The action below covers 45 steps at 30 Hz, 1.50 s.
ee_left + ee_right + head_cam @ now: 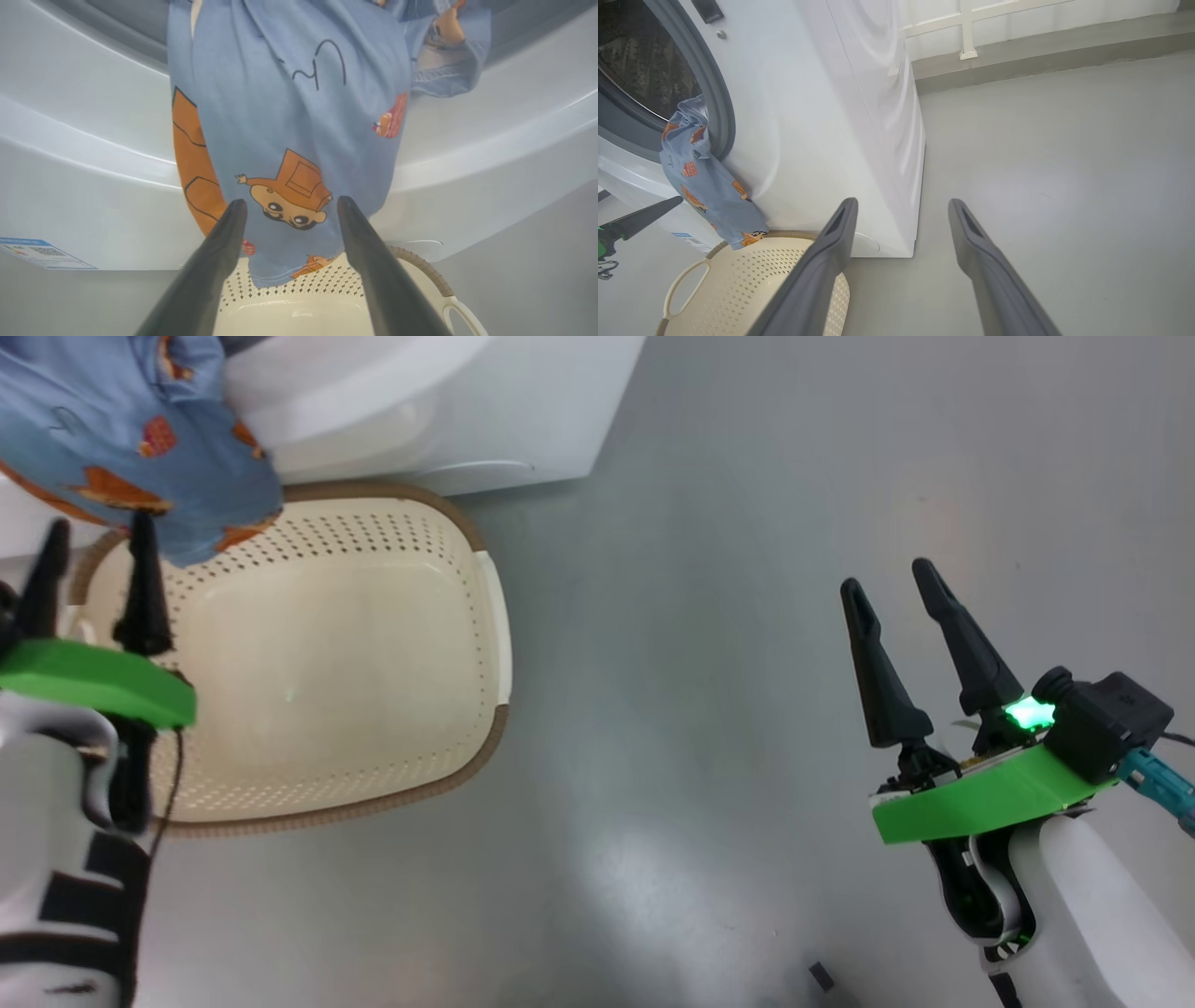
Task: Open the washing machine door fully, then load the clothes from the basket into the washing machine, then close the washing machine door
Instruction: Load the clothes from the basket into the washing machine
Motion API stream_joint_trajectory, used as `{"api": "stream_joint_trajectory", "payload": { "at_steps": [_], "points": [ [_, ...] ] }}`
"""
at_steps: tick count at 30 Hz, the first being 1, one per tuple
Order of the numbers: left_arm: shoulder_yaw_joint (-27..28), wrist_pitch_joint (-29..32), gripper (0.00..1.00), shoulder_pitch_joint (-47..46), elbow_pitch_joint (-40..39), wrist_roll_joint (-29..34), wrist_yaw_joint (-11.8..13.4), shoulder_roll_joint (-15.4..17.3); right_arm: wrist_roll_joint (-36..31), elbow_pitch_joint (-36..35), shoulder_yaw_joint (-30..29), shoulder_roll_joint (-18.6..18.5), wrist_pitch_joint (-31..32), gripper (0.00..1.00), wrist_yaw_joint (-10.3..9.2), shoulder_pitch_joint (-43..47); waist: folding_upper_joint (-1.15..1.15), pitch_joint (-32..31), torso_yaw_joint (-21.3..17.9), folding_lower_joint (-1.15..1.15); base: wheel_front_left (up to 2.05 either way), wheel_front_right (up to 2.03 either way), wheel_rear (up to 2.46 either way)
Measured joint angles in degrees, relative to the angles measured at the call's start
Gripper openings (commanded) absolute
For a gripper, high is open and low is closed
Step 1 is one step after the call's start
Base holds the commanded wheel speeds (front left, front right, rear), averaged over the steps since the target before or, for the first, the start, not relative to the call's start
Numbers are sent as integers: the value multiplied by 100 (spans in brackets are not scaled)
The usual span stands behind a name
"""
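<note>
- Clothes (140,439), head view: a light blue printed garment hangs at the upper left. Its lower edge is over the far left corner of the basket (495,616), which stands right at the foot of the washing machine (523,420). The basket looks bare inside, as far as can be seen.
- Head view, tools: the left gripper (100,527) has its 2 fingers apart, with the tips up at the garment's hem. The right gripper (887,576) hovers over the grey floor (700,709), well apart from the basket, its 2 fingers spread on nothing.
- Left wrist view: the left gripper (290,201) stands spread, and the clothes (289,93) hang just beyond its tips, draped down the white front of the washing machine (84,140). I see no pinch on the fabric. The basket (317,280) lies below, and a blue label sticker (37,252) sits at the lower left.
- Right wrist view: the right gripper (902,202) is wide apart over bare floor. To its left, the clothes (700,186) spill from the mouth of the washing machine (822,116), over the grey gasket (721,116), toward the basket (752,289). The dark drum (635,60) is uncovered.
- Progress, by my reading: opening looks done and the basket looks emptied, but 1 garment is only half in. It needs pushing fully inside, then the washing machine door needs closing.
</note>
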Motion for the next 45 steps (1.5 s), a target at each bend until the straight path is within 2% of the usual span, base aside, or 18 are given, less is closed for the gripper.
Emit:
{"api": "stream_joint_trajectory", "payload": {
  "at_steps": [4,11,19,29,30,31,33,45],
  "points": [
    [-159,0,100,-315,188,-67,0,199,0,-18,35,3,0,100,0,-63,0,123,-123,0,0,0,0],
    [-519,0,100,-600,255,-324,0,349,0,-45,123,27,0,100,0,-64,0,266,-273,0,0,0,0],
    [-1004,0,100,-679,-12,-758,0,393,0,-59,145,48,0,100,0,-81,0,329,-318,0,0,0,0],
    [-993,0,99,-881,146,-1048,0,566,0,-77,203,71,0,100,0,-179,0,301,-462,0,0,0,0],
    [-990,0,71,-884,166,-1062,0,567,0,-77,203,73,0,100,0,-178,0,288,-475,0,0,0,0],
    [-982,0,35,-887,175,-1090,0,571,0,-77,202,74,0,100,0,-177,0,278,-489,0,0,0,0],
    [-967,0,0,-914,170,-1091,0,579,0,-78,189,78,0,100,0,-177,0,266,-509,0,0,0,0],
    [-966,8,0,-756,-211,-1087,1,559,0,-66,160,172,0,100,0,-167,0,73,-377,0,0,0,0]
  ]
}}
